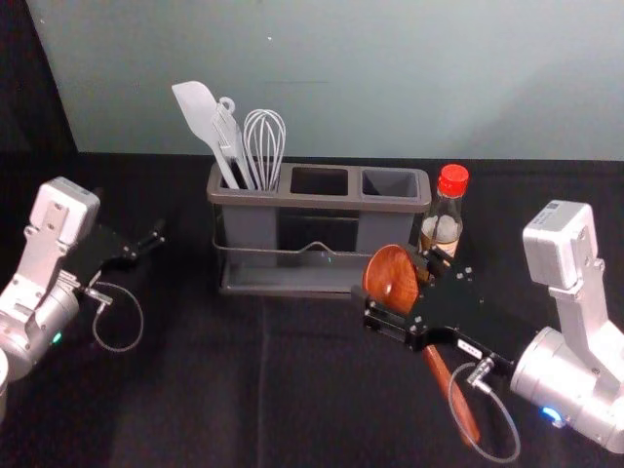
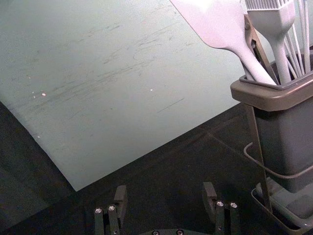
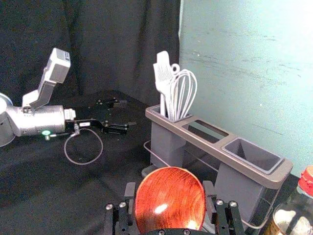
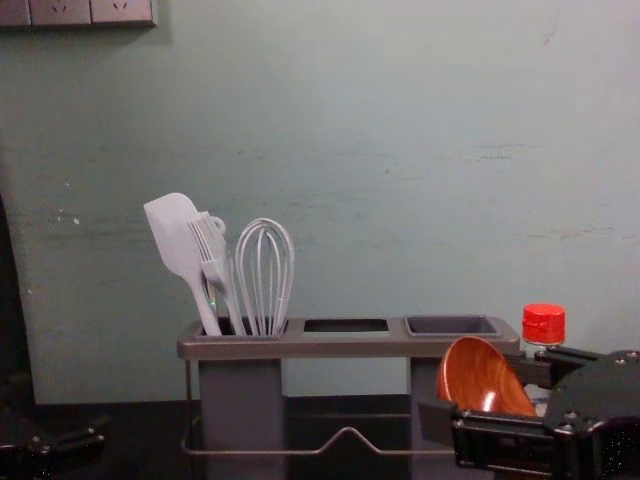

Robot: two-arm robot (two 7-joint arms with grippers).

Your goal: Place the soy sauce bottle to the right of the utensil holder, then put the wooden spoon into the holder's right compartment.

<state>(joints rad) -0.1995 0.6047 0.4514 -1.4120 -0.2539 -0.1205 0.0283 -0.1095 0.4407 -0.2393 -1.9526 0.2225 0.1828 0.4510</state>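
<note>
In the head view, the right gripper (image 1: 388, 278), right of centre, grips the spoon (image 1: 391, 278) by its bowl (handle slanting down right). The bottle (image 1: 444, 219) stands just right of the holder (image 1: 322, 202). The left gripper (image 1: 146, 244), far left, has fingers wide apart.

Red caps a soy sauce bottle (image 1: 447, 210) beside a glossy reddish-brown, dark-grained wooden spoon (image 1: 392, 278), grey-and-taupe utensil holder (image 1: 322, 203), whitish utensils (image 1: 198, 112), black surface (image 1: 195, 390) and grey-green wall (image 1: 341, 78).

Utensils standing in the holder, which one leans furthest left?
The spatula: its broad solid head sticks out left past the bristled pastry brush and the wire whisk.
</note>
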